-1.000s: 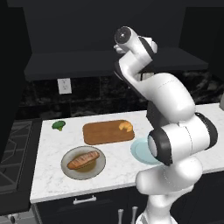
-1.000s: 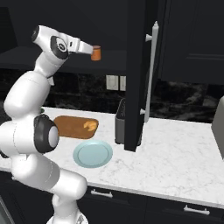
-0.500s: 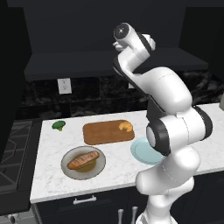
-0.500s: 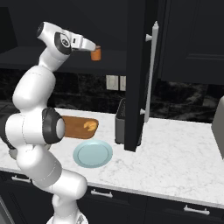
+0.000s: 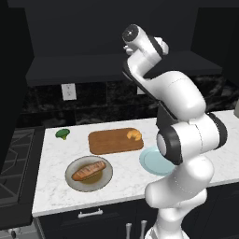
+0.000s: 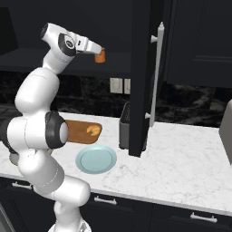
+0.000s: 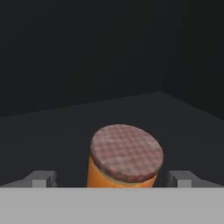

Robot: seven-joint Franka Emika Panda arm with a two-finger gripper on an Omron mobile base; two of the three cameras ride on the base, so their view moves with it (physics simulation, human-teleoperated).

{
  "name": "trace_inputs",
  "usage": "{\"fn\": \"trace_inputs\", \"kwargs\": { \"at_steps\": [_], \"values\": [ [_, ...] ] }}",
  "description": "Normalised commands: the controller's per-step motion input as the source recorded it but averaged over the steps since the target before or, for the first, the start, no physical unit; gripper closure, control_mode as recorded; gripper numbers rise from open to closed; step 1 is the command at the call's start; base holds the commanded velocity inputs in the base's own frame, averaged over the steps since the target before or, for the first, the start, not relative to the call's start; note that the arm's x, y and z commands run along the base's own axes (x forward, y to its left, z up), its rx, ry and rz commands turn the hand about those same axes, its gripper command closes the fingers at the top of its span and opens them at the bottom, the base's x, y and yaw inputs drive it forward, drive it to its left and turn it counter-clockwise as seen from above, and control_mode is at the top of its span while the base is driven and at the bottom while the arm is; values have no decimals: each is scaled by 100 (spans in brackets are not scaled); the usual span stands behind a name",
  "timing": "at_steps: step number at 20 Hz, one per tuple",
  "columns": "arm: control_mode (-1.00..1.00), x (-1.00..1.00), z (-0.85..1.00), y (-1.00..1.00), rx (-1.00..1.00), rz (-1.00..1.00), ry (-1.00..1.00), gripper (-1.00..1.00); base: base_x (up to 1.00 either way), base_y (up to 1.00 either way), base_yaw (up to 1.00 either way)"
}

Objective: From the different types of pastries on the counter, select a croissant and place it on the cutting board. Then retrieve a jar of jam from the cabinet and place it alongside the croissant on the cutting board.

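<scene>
The hand (image 7: 111, 179) was spread wide, with the jar (image 7: 124, 158) between its fingers up in the cabinet (image 6: 181, 41). The jar looked hard, smooth and slippery, so squeezing its round sides below the lid seemed best.

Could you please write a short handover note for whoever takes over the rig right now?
Hand: open, up at the cabinet shelf, one finger on either side of the jar of jam; no grip yet.
Jar of jam: upright on the shelf, lid on.
Croissant: already on the cutting board, near its right end.
The baguette-like loaf lies on the grey plate; the light-blue plate sits beside the board.
Done: croissant placed.
Left: close on the jar, lift it out, set it on the board next to the croissant.
</scene>
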Motion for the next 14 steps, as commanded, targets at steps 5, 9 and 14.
{"fn": "trace_inputs", "kwargs": {
  "at_steps": [5, 9, 14],
  "values": [
    [-100, 0, -24, -15, 0, -11, 0, -100, 0, 0, 0],
    [-100, 21, -28, -20, 0, -6, 0, -100, 0, 0, 0],
    [-100, 42, -34, -31, 0, -3, 0, 100, 0, 0, 0]
  ]
}}
